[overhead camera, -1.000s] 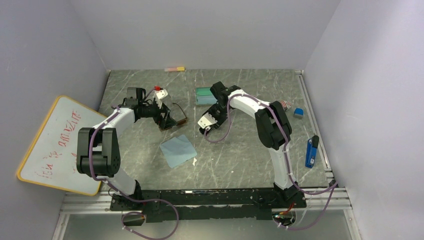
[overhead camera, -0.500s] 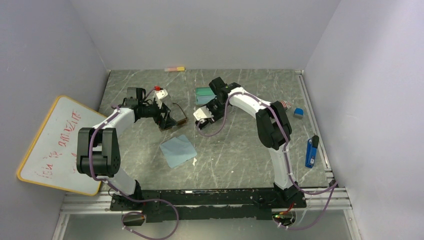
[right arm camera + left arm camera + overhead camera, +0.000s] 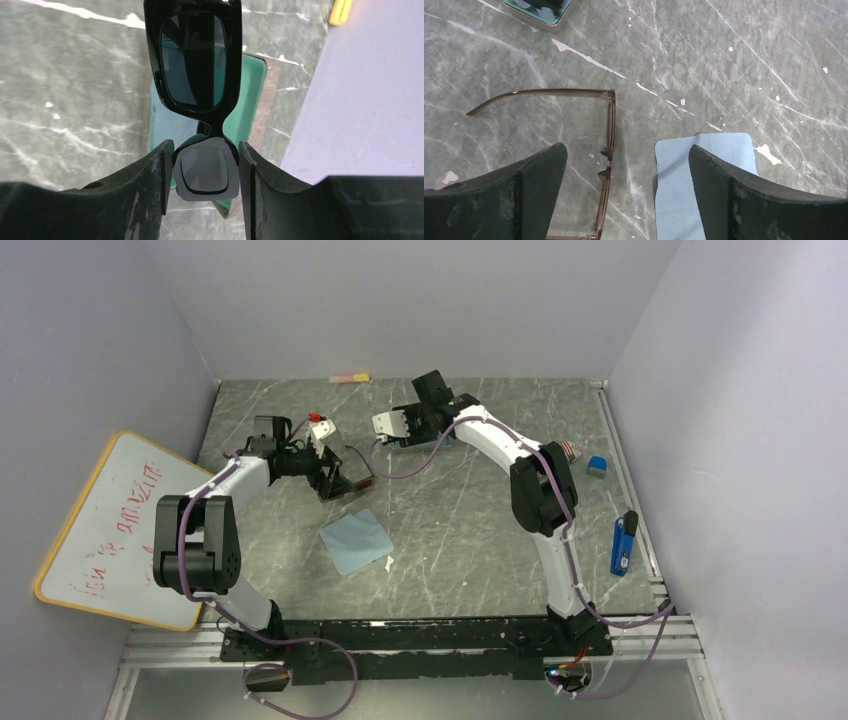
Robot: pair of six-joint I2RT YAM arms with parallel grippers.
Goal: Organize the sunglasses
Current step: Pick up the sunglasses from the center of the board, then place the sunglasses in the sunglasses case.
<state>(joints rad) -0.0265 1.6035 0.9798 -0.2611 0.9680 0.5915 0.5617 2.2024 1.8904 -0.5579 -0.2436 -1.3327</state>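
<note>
In the right wrist view, the right fingers (image 3: pixel 150 190) pinch the black sunglasses (image 3: pixel 194 60) by one dark lens at the bottom centre of the frame. The other lens stands out past the fingertips toward the top. Behind that pair we see an open box with a teal inside and raised sides lying on the grey marbled bench (image 3: pixel 60 90). We cannot tell whether the pair touches it. A yellow object (image 3: pixel 340 11) sits in the upper right corner, next to a purple wall (image 3: pixel 360 100).

In the left wrist view, the left fingers (image 3: pixel 524 190) are spread wide, one at the lower left and one at the lower right. The brown sunglasses (image 3: pixel 607 152) lie on the bench between them, nearer the lower-left finger, and as far as we can see they touch neither. One thin temple is unfolded and reaches toward the left of the frame. A light-blue cloth (image 3: pixel 704 180) lies flat at the lower centre right, partly hidden by the lower-right finger.

From overhead, the brown pair is left of centre and the black pair is at the upper centre. A whiteboard (image 3: pixel 110 530) leans at the far left.
</note>
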